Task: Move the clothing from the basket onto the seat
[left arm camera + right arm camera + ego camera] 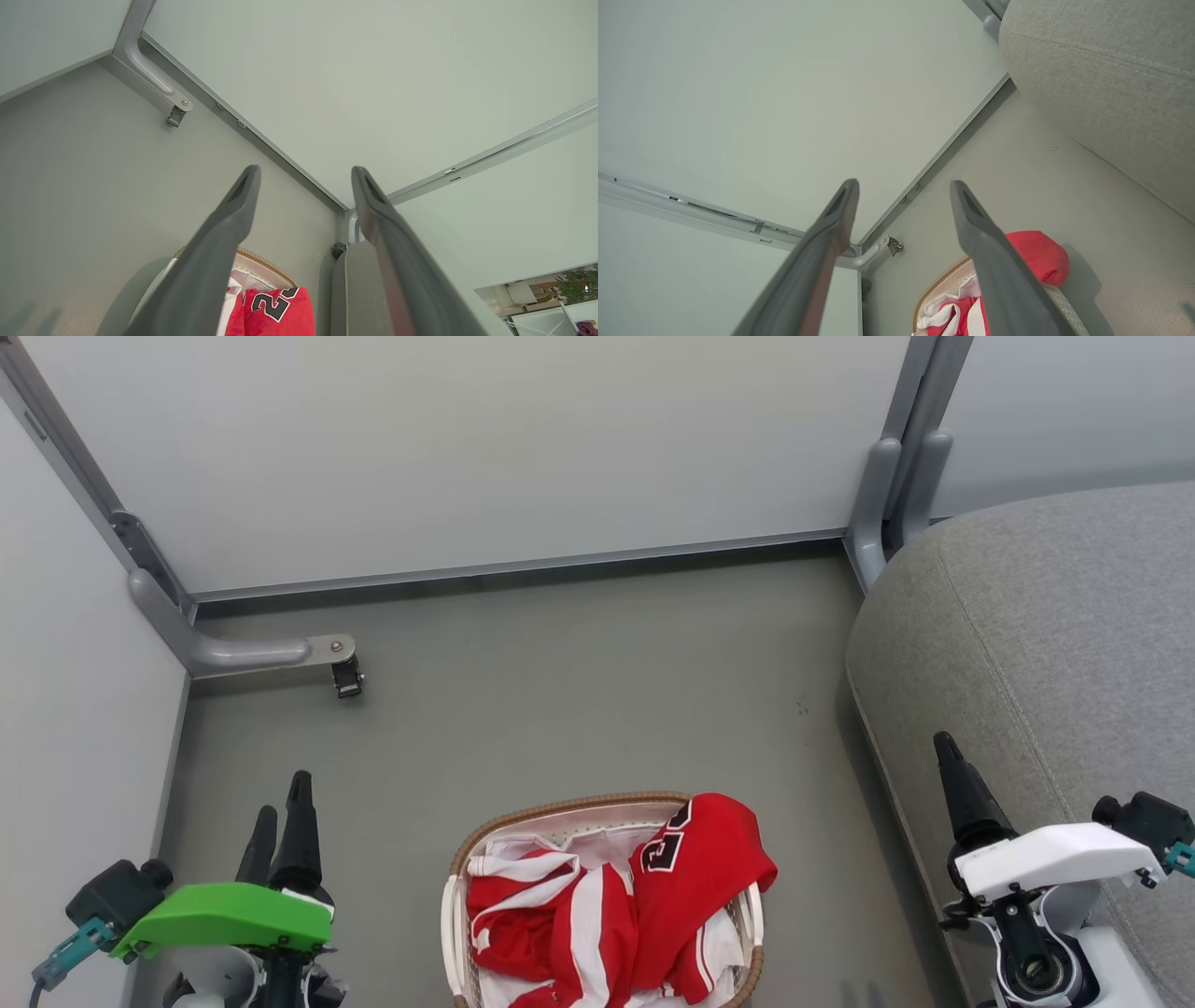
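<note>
One basket point(569, 800) near centre, holding what look like two red garments: one striped garment point(560, 933) left, one numbered jersey point(719, 868) right; one seat point(1046, 644) far right; two grippers, left gripper point(304, 169), right gripper point(903, 184)

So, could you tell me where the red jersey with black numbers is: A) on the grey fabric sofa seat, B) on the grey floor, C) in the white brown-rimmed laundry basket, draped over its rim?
C: the red jersey drapes over the rim of the white basket, clear of the seat.

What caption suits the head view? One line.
Left gripper and right gripper, both open, flank the basket of red clothing beside the seat.
</note>
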